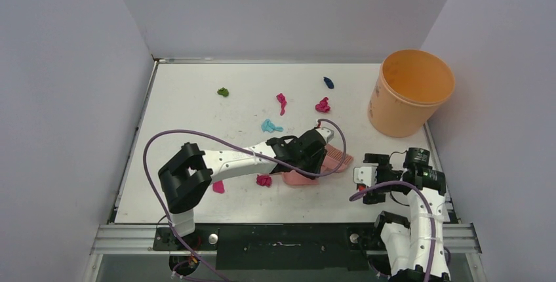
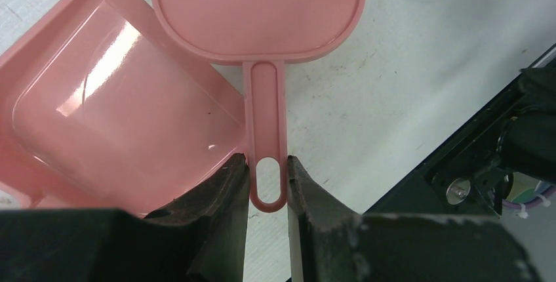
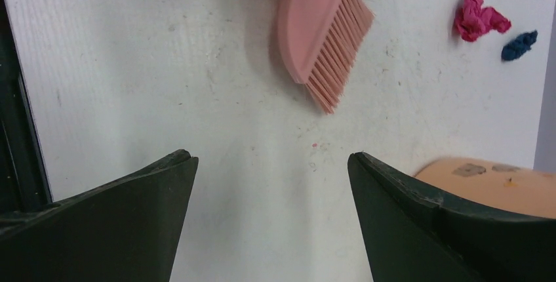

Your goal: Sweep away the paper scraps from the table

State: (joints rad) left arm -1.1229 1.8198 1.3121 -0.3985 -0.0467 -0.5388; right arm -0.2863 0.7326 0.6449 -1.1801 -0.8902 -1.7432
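Pink hand brush point(image 1: 337, 159) is held low over the table point(image 1: 197, 118) by the left gripper point(image 1: 318, 153), with the dustpan point(image 1: 298, 178) just beside it. Paper scraps point(image 1: 281, 102) are mostly far, two near-left. Orange bucket point(image 1: 410, 92) far right.
Left wrist: jaws pinch the handle's end, likely for handing it over.
Right wrist: right gripper point(image 3: 272, 164) spread wide, empty, probably meant to take the brush.
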